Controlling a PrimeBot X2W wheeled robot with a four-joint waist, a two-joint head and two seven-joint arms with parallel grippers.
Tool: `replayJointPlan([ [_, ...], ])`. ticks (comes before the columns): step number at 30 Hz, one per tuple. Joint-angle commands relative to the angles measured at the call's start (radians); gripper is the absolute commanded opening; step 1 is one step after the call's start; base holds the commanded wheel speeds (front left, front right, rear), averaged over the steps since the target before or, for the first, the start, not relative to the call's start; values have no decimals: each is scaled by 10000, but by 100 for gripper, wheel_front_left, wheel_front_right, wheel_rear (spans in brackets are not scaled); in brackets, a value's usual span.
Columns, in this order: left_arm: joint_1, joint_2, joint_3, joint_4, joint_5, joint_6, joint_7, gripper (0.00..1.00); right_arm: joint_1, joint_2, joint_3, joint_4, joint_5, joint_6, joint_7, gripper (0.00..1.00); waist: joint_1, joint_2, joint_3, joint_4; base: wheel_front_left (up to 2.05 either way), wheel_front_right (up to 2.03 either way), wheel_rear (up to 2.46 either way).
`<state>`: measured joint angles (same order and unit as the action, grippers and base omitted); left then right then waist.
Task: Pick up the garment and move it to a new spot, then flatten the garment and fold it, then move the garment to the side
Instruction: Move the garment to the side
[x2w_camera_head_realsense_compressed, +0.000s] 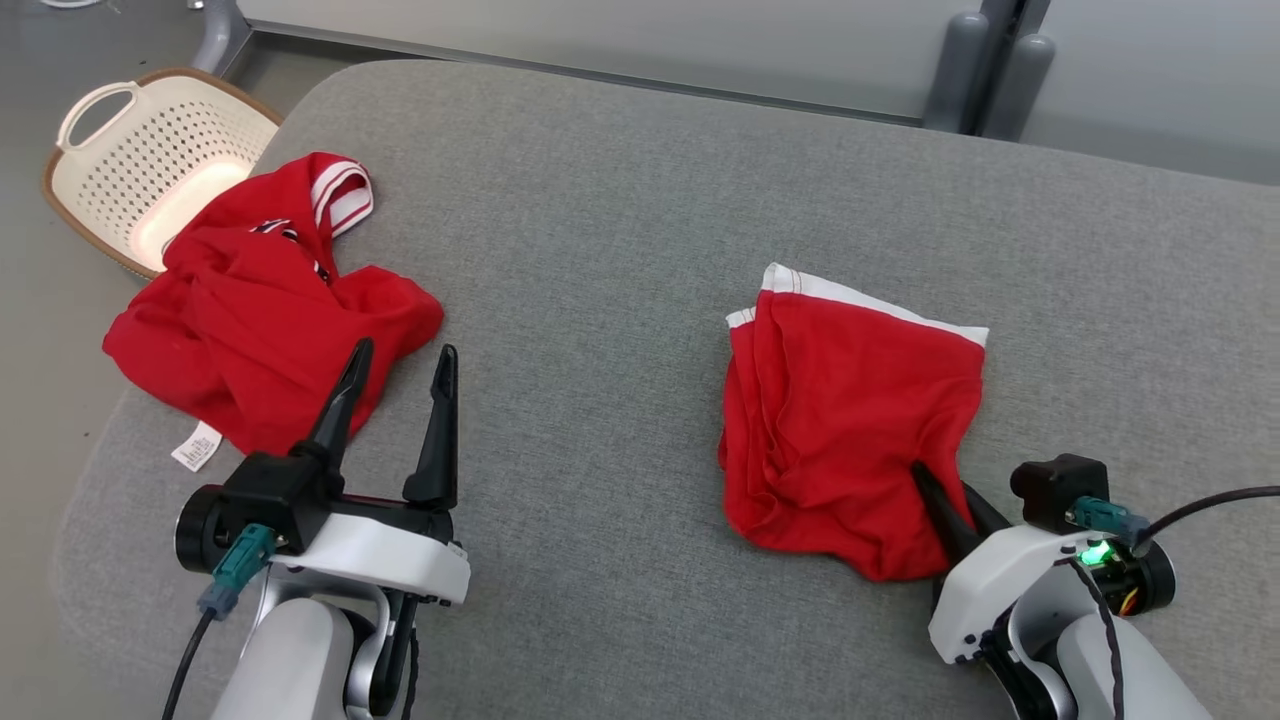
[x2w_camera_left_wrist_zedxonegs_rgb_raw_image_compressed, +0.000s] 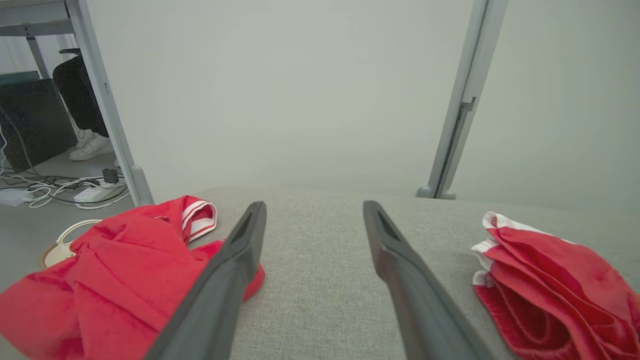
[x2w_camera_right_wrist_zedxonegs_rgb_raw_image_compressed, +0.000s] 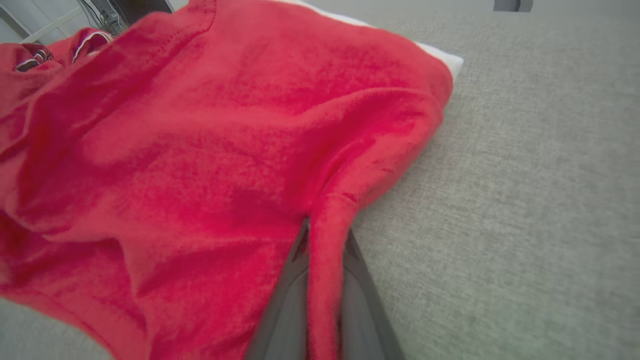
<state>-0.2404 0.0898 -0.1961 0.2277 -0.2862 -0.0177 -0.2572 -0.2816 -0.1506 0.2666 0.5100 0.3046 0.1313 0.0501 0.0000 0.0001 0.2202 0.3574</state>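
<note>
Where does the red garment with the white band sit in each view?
Head view: white-banded red garment lies right of centre.
Left wrist view: at the right edge.
Right wrist view: spread over left and centre, a fold pinched in the right pincer.
Shared landmark: the striped-cuff red garment, at left in head and left wrist views, top left in right wrist view.

The red garment (x2w_camera_head_realsense_compressed: 850, 400) with a white band lies folded and a bit wrinkled on the right side of the gray counter (x2w_camera_head_realsense_compressed: 600, 250). A second red garment (x2w_camera_head_realsense_compressed: 260, 320) lies crumpled in a heap at the left edge.
</note>
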Motion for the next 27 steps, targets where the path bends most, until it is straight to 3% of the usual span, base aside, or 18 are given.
replayJointPlan([
  [1, -218, 76, 0, -24, 103, -14, -53, 100, 66, -161, 23, 124, -132, -18, -53, 0, 0, -1, -49, -195, 0, 0, 0],
  [7, -234, 192, -53, -221, 288, -24, -65, 100, 137, -421, 321, -409, -505, -15, -93, 0, 0, -1, -62, -1266, 0, 0, 0],
  [15, -362, 418, -314, -576, 450, -144, 84, 100, 544, -1022, 604, -1145, -190, -15, -176, 0, 0, -1, 94, -3698, 0, 0, 0],
  [16, -362, 418, -314, -576, 450, -144, 84, 100, 544, -1022, 604, -1145, -190, -15, -176, 0, 0, -1, 94, -3698, 0, 0, 0],
  [17, -428, 481, -436, -701, 526, -198, 189, 100, 525, -1185, 576, -1257, -113, -15, -223, 0, 0, -1, 186, -4252, 0, 0, 0],
  [20, -431, 610, -481, -925, 589, -205, 338, 100, 271, -1312, 752, -1332, 60, -12, -315, 0, 0, -1, 402, -5086, 0, 0, 0],
  [27, -1063, 639, -852, -1488, 696, -379, 706, 100, -1054, -2055, 650, -1047, 293, -15, -609, 0, 0, -1, 1376, -5954, 0, 0, 0],
])
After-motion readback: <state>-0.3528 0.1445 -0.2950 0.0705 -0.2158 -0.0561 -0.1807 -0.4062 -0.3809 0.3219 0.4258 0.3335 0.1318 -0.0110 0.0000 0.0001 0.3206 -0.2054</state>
